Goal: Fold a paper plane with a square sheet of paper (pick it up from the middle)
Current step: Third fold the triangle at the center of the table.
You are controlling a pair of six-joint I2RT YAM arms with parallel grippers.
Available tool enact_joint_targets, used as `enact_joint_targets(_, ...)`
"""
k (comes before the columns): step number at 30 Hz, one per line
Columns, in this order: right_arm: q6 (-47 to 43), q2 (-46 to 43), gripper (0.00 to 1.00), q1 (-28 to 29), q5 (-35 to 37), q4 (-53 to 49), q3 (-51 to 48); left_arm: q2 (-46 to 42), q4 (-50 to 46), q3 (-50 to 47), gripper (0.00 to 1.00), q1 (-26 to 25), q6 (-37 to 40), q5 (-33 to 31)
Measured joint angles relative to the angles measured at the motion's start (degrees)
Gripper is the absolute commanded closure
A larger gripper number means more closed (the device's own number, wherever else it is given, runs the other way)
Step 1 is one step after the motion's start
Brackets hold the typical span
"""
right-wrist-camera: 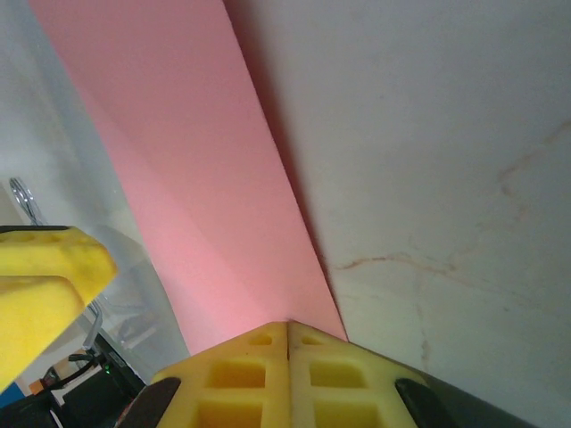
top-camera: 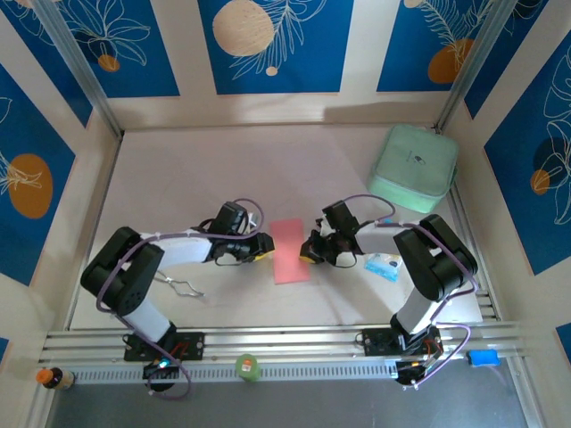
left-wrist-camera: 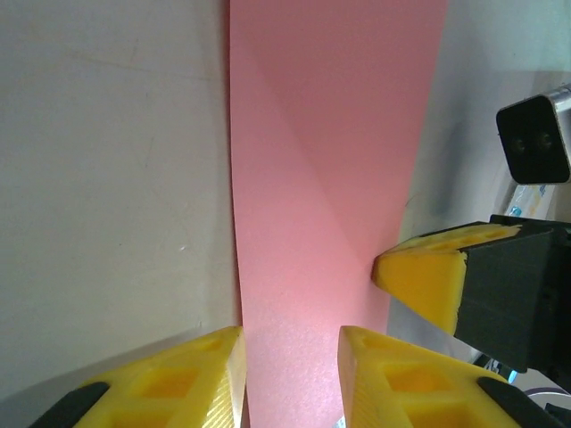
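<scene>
The folded sheet of paper [top-camera: 289, 251] lies between the arms. We find the left gripper [left-wrist-camera: 288, 343] part open, holding nothing, and the right gripper [right-wrist-camera: 287, 328] closed, its tip on the paper's edge. Uneven pressure could skew the crease.

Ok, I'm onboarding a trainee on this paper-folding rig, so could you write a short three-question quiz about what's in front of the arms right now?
1. True or false: the right gripper is shut.
2. Multiple choice: the folded pink paper lies A) between the left gripper and the right one, B) at the far left corner, C) hanging off the near edge.
3. Short answer: what sits at the table's far right corner?
Key: 1 true; 2 A; 3 the mint-green case.
</scene>
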Motion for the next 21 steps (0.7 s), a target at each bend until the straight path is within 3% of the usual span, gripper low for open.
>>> enact_joint_targets(21,3.26,0.00,1.00,0.20,0.17,2.62,-0.98,2.95,0.92,0.00,0.68,-0.24,-2.49,0.68)
